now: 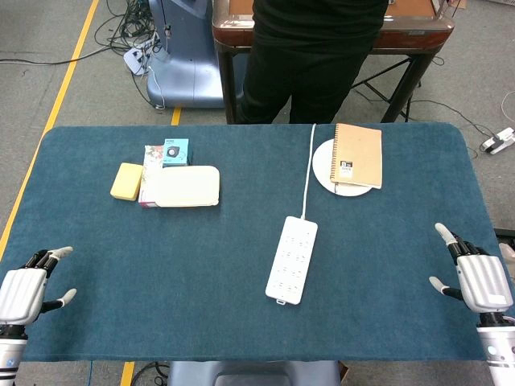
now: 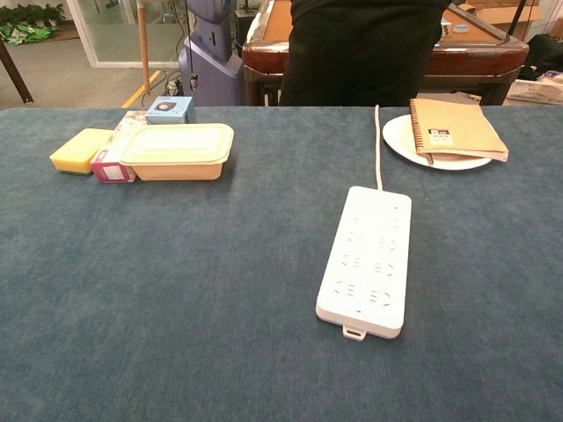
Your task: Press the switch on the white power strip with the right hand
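Note:
The white power strip (image 1: 292,259) (image 2: 368,260) lies lengthwise on the blue cloth, a little right of the table's middle, its cord (image 1: 308,169) running to the far edge. A small tab at its near end (image 2: 354,331) may be the switch; I cannot tell. My right hand (image 1: 476,276) hovers at the near right corner, fingers apart, holding nothing, well to the right of the strip. At the near left corner my left hand (image 1: 28,287) is likewise spread and holds nothing. Neither hand shows in the chest view.
A lidded cream food box (image 1: 187,186), a yellow sponge (image 1: 126,181) and small cartons (image 1: 175,151) sit at the far left. A brown notebook (image 1: 359,154) rests on a white plate (image 1: 323,165) at the far right. A person in black (image 1: 310,56) stands behind the table.

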`<state>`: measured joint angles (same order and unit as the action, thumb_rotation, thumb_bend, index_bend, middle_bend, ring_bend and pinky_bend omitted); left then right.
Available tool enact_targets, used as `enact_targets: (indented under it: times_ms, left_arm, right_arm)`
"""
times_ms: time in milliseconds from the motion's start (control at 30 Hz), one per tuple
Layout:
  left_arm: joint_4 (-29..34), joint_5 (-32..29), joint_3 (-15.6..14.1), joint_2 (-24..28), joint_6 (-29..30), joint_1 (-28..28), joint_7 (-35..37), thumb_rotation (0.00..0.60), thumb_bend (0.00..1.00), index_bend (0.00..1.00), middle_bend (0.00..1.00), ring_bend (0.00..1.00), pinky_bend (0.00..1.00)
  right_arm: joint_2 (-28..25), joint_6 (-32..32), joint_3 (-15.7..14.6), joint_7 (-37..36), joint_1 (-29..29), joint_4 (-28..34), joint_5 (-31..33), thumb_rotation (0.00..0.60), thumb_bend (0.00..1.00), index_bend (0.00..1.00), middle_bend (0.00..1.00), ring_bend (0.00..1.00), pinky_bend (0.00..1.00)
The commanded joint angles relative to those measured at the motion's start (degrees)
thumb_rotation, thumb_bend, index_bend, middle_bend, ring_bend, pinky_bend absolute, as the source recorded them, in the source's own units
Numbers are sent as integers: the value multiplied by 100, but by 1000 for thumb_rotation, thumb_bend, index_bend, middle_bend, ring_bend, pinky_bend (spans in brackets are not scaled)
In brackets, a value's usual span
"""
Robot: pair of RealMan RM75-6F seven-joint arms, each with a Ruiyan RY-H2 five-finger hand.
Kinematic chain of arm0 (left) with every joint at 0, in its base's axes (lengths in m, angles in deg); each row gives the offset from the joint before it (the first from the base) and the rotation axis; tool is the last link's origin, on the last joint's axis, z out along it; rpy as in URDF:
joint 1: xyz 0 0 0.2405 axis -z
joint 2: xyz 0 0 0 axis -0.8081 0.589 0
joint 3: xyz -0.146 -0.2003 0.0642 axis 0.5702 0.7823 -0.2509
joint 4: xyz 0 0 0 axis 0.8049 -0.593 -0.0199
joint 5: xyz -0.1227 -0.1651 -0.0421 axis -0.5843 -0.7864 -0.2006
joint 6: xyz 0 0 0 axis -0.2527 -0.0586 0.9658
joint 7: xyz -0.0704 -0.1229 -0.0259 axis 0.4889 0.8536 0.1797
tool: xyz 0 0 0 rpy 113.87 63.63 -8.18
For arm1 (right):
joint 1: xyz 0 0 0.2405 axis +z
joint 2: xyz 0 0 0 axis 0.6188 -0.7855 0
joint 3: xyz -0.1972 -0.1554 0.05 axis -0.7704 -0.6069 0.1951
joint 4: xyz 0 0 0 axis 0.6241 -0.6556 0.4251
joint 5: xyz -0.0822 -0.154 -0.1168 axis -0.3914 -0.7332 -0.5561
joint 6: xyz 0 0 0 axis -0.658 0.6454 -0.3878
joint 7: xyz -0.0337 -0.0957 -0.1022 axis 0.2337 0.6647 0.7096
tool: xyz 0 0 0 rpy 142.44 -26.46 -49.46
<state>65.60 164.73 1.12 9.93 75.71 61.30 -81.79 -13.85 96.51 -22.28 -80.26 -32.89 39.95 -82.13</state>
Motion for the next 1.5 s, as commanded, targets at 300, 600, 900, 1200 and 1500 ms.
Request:
enact_targets:
  times_ms: [300,600,900,1200,1500]
  left_arm:
    - [-12,112,-33,-47,-54,77,12,600,129,294,322,246,526]
    - [9,122,-51,-26,1,47,63,600,129,296,322,247,535]
    - [-31,-26,6,-71,89,-4,-224,600,129,296,324,247,537]
    - [-14,-133,30,-28,59,-17,-247,600,129,296,325,247,537]
    - [9,-219,55,-12,28,-15,-311,600,129,296,325,247,537]
  right_arm:
    - [0,95,0,73,-12,84,-112,600,103,90,295,358,592]
    - [-210,-623,417,1029,662,689,153,600,230,161,728,893,980]
    - [-114,-1576,868,2416,1530,1249,1115,600,918,352,1000,1000,1000]
    - [390,-2220,970,3302,2313,1274,1987,600,1000,361,1000,1000,1000]
    - [970,-2492,876,3536,2794,842,2447,600,1000,377,1000,1000,1000]
